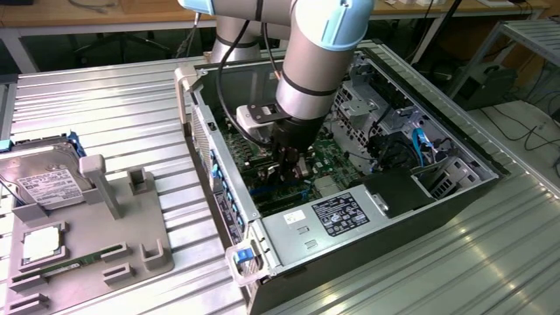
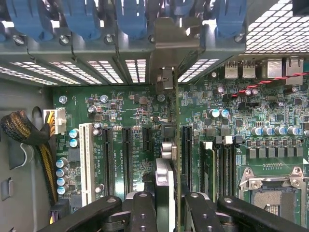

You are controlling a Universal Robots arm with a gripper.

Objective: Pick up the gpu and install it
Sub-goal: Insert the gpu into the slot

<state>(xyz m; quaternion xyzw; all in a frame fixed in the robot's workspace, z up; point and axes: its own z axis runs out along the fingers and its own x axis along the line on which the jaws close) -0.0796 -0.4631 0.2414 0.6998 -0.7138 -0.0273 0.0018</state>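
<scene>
Arm reaches down into the open PC case (image 1: 455,197), which lies on its side on the ribbed metal table (image 1: 114,111). Gripper (image 1: 292,172) sits low over the motherboard (image 1: 337,161), jaws partly closed & clamped on the gpu (image 2: 164,193), which is held edge-on. In wrist view the card runs straight out from between the two black fingers (image 2: 143,212) twd the rear of the case, its silver end bracket (image 2: 173,46) standing up against the slot openings, just beside the row of blue clips (image 2: 79,19). Card is down among the expansion slots, w/ black slots (image 2: 126,154) and one white slot (image 2: 86,162) on one side, memory slots (image 2: 223,166) and the bare CPU socket (image 2: 273,191) on the other; can't tell if its edge is fully seated. At exterior view's left, well apart from the case, a grey parts tray (image 1: 131,223) holds a silver hard drive (image 1: 39,180) w/ white label, plus a thin green memory stick (image 1: 75,264).
</scene>
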